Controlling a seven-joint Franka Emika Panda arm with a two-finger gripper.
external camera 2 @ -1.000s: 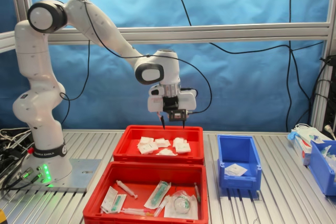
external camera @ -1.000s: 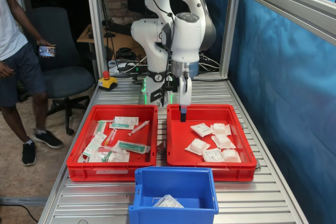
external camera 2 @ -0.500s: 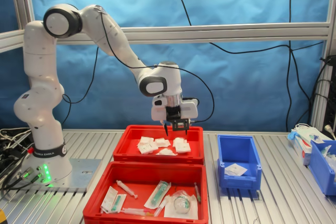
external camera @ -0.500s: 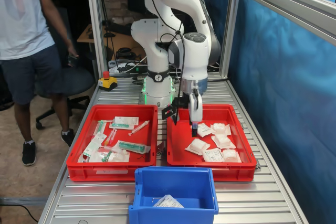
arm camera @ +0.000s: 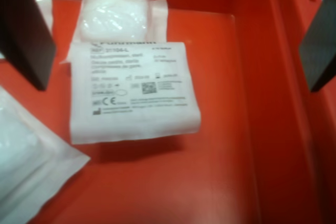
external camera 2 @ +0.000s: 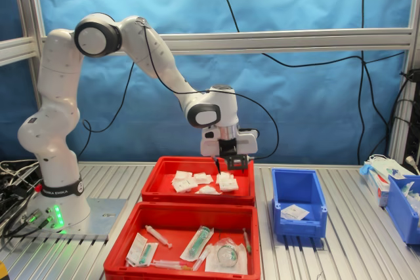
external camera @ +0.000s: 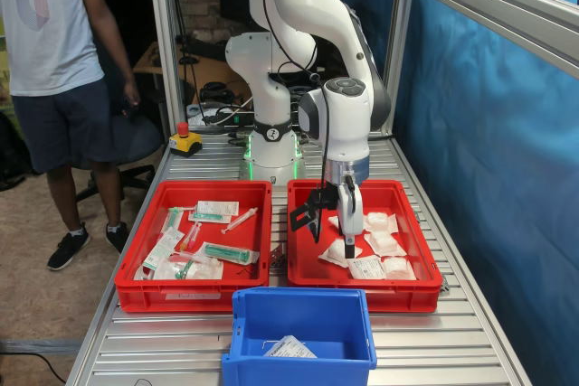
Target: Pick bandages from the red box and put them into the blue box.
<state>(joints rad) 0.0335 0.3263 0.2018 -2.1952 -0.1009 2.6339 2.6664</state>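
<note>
In the first exterior view: reaching down into the red box (external camera: 308, 279), with the tool (external camera: 333, 234) hanging low over the bandages (external camera: 382, 243), fingers spread apart and gripping nothing. Covering part of the packets nearest the red box's middle, so hard to count them. Sitting just beside the red box, toward the first exterior view's left, a second red tray (external camera: 136, 282) of syringe packages (external camera: 232, 254). Standing in front of the red box, the blue box (external camera: 303, 363), cut off by the frame edge, with one packet (external camera: 289, 347) lying inside. Resting all of these on the ribbed metal surface (external camera: 452, 345). Standing well beyond the red box, a person (external camera: 63, 61) with the head cropped out.

In the wrist view: hovering over a flat printed bandage packet (arm camera: 135, 92) on the red box's floor, with two dark fingers (arm camera: 23, 27) wide apart at either side and nothing between them. Blurring some of the print too much to read. Peeking out behind that packet, another padded packet (arm camera: 115, 11); cut off at the corner, a third (arm camera: 31, 177).

In the second exterior view: dipping the tool (external camera 2: 231, 164) into the red box (external camera 2: 197, 195), its tips visible above the packets; spread impossible to judge here. Standing just beside the red box, toward the second exterior view's right, the blue box (external camera 2: 298, 229).
</note>
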